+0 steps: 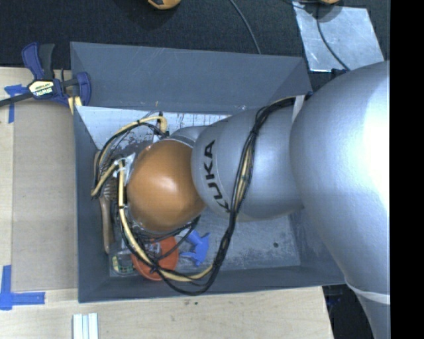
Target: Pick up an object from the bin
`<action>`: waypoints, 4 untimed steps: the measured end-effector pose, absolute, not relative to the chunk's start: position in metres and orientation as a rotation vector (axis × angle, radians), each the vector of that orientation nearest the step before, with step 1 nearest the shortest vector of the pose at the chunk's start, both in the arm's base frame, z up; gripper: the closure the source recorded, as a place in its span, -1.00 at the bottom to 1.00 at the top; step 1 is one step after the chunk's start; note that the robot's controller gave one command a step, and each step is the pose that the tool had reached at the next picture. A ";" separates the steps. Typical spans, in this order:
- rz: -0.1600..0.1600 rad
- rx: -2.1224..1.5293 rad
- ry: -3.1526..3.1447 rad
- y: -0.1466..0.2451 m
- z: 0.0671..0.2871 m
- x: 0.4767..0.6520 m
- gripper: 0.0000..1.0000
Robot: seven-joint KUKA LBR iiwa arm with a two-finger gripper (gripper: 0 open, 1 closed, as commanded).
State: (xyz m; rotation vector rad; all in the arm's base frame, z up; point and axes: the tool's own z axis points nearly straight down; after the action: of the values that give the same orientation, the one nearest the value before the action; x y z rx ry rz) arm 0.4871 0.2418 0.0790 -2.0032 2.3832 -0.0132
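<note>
Orange wrist cover [162, 184] low at bin's [192, 79] left wall, over 1 red-orange thing [169, 250] and 1 blue piece [197, 246]. We judge grasp step; gripper state we cannot tell. Next: secure hold, lift clear.

Robotics lab bench, industrial KUKA arm [265, 165] with bundled cables [222, 250], grey metal bin [185, 73] on light wooden tabletop [99, 20]

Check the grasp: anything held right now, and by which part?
Cannot be told. The arm's orange cover hangs over the lower left of the bin, hiding any hold; an orange-red thing and a blue thing peek out below it.
</note>
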 end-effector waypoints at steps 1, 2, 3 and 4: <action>-0.008 -2.007 2.390 0.241 0.111 0.485 1.00; -0.011 -2.002 2.386 0.242 0.146 0.486 1.00; -0.011 -1.999 2.386 0.242 0.156 0.487 1.00; -0.010 -1.994 2.387 0.242 0.161 0.487 1.00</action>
State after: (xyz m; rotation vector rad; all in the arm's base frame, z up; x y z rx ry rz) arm 0.4868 0.2423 0.1610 -1.9939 2.3867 -0.0099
